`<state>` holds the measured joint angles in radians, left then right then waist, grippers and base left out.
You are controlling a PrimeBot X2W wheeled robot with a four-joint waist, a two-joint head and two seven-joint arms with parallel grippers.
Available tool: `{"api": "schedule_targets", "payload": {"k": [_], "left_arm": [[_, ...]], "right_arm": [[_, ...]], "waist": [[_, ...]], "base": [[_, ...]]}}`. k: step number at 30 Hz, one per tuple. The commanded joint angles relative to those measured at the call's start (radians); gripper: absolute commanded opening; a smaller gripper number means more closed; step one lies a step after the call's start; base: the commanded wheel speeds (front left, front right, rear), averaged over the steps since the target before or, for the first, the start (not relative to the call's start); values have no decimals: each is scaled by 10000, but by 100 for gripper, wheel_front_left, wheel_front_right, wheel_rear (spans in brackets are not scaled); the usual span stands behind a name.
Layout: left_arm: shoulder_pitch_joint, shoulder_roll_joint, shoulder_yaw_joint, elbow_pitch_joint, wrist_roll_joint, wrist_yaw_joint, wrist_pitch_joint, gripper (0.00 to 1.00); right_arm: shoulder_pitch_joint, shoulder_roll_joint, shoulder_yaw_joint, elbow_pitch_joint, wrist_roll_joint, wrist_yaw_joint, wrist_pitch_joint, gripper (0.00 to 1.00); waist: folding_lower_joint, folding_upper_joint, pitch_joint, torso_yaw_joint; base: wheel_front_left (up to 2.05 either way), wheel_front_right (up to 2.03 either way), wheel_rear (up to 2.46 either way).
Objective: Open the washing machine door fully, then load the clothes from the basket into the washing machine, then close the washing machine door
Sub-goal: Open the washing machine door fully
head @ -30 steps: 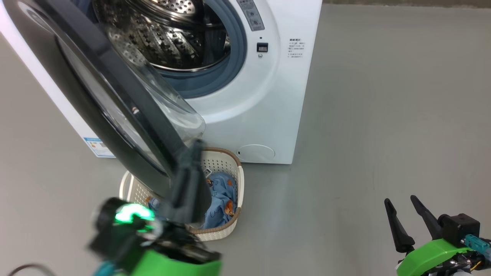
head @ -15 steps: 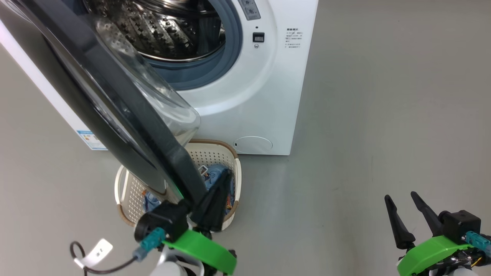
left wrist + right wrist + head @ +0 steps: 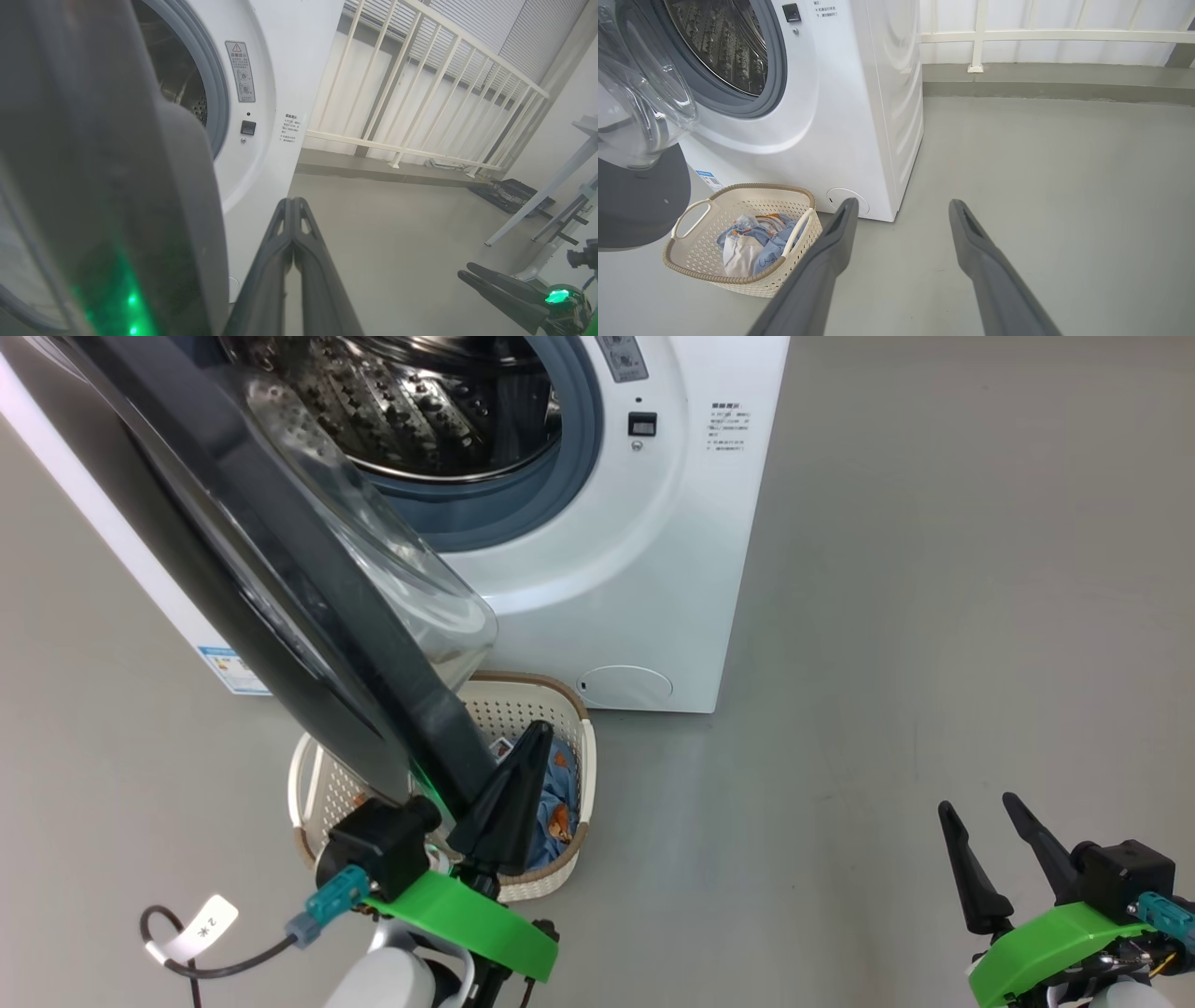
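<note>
The white washing machine (image 3: 653,569) stands at the top with its steel drum exposed. The washing machine door (image 3: 280,569), black-rimmed with a clear glass bowl, hangs open toward me over the basket (image 3: 523,709). Light-blue clothes (image 3: 560,793) lie in the basket (image 3: 752,284), also seen as clothes (image 3: 756,242) from the right wrist. My left gripper (image 3: 540,726) is shut on nothing, its fingers pressed together just right of the door's lower rim (image 3: 93,186). Low at the right, my right gripper (image 3: 977,803) is open and empty above bare floor, right of the basket.
Grey floor spreads to the right of the machine. A white railing (image 3: 420,93) runs behind it, with a black case (image 3: 509,193) and table legs (image 3: 542,205) at the far right. A tagged cable (image 3: 201,929) hangs from my left arm.
My left gripper has swung from in front of the door's lower edge to its right side, still shut. The head view has shifted a little. The right gripper has stayed put.
</note>
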<state>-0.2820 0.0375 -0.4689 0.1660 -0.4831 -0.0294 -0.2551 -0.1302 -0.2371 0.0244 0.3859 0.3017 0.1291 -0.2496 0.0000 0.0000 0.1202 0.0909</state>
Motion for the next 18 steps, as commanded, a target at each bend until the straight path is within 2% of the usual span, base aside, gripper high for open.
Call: {"api": "schedule_targets", "payload": {"k": [1, 18], "left_arm": [[-217, 128, 493, -167, -150, 91, -65, 0], [589, 128, 1207, -126, 32, 19, -66, 0]], "right_arm": [[-263, -153, 212, -259, -23, 16, -122, 100], [-78, -84, 258, -336, -18, 16, -122, 100]], "waist": [[0, 0, -16, 18], [0, 0, -223, 232]], "base": [[0, 0, 0], [0, 0, 0]]}}
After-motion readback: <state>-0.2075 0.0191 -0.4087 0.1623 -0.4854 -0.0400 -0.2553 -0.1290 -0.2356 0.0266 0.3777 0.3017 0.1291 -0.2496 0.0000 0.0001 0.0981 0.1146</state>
